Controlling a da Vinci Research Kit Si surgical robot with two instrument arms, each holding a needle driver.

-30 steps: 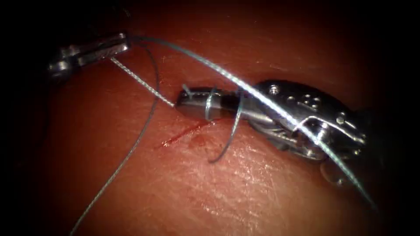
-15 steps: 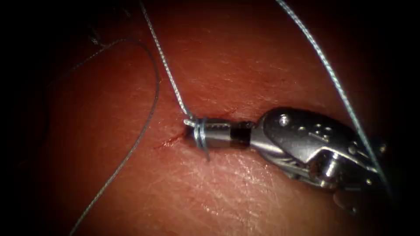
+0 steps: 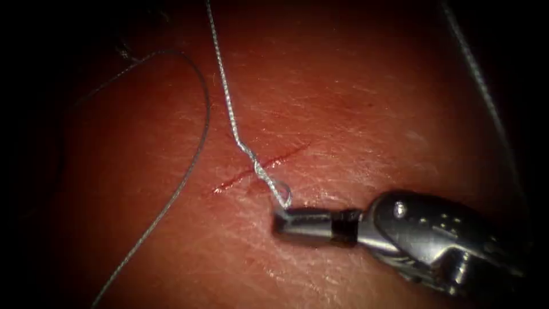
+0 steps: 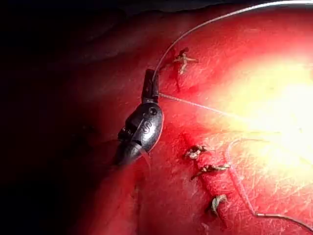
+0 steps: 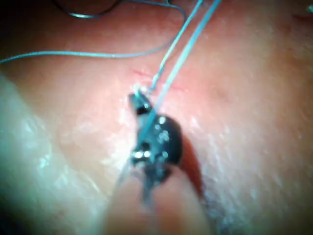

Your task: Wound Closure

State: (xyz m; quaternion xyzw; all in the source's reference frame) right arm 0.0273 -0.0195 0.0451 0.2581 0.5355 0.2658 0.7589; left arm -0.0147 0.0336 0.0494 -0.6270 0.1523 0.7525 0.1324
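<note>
Since a second ago the right arm's silver needle driver (image 3: 280,220) has slid toward five o'clock off the short red cut (image 3: 262,167) in the reddish tissue (image 3: 366,114), the wraps gone from its jaws. Lying nearly level, they pinch one pale braided thread (image 3: 229,109) end, seemingly knotted there. One tool shows here.

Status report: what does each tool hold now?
Right arm's steel needle driver shut on pale braided thread, below the thin red cut. Knot loop at its tip.
</note>
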